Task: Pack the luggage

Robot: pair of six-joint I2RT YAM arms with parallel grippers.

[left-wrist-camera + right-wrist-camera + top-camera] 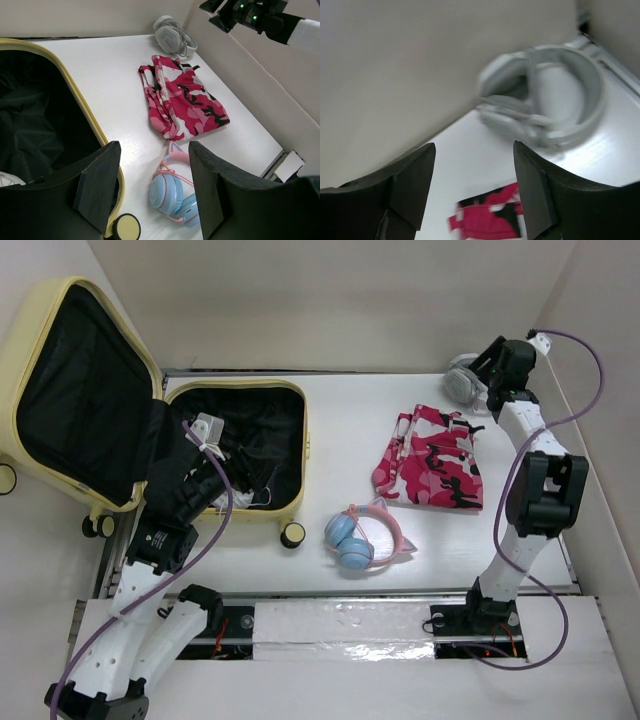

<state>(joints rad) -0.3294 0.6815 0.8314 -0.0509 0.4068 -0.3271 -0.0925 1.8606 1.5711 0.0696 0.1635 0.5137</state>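
Note:
The pale yellow luggage (303, 445) lies open at the left, its lid (80, 390) raised and its black-lined base facing up; its rim also shows in the left wrist view (75, 97). My left gripper (228, 462) hovers over the base's near right part, open and empty (155, 187). Blue and pink cat-ear headphones (362, 535) lie on the table beside the luggage, below my left fingers (172, 192). A pink camouflage garment (432, 458) lies folded at centre right. My right gripper (482, 375) is open and empty (472, 187), well above grey headphones (460, 385) at the far right corner.
White walls close in the table at the back and right. A luggage wheel (292, 535) sticks out near the blue headphones. A small white item (262, 496) lies inside the base. The garment (185, 100) and grey headphones (172, 35) show in the left wrist view.

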